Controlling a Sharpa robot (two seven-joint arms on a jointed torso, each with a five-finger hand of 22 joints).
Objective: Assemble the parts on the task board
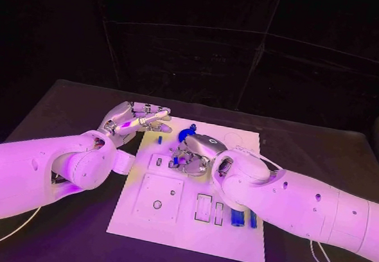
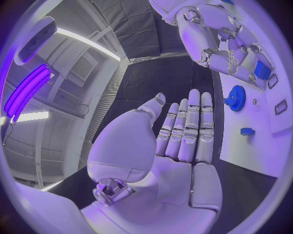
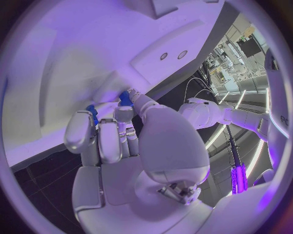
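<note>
A white task board (image 1: 186, 234) lies in the middle of a black table (image 1: 337, 149), and every position below is given relative to that board. The robot's left hand (image 1: 133, 119) hovers just off the board's far left corner. Its fingers are straight and spread, its palm is bare, and it holds nothing. The left wrist view confirms the flat, open palm (image 2: 177, 146).

The right hand (image 1: 196, 154) is over the board's upper middle, fingers curled downward. In the right wrist view its fingertips (image 3: 125, 100) press against a small blue part (image 3: 126, 96) at the board's surface, with a second bit of blue (image 3: 92, 109) just beside them. It appears to be pinching that part, though the hold is partly hidden.

A round blue gear (image 1: 186, 132) sits on the board's far end, just beyond the right hand. A small blue block (image 2: 246, 131) lies near it. Two more blue pieces (image 1: 238, 218) rest at the board's near right side, beside rectangular slots (image 1: 203, 207).

The parts look like small, rigid plastic: light, smooth and probably slippery. They likely tip or skid if nudged. A fingertip pinch across opposite flat sides, or across the gear's toothed rim, seems the safest hold, since a firm squeeze should not harm them.
</note>
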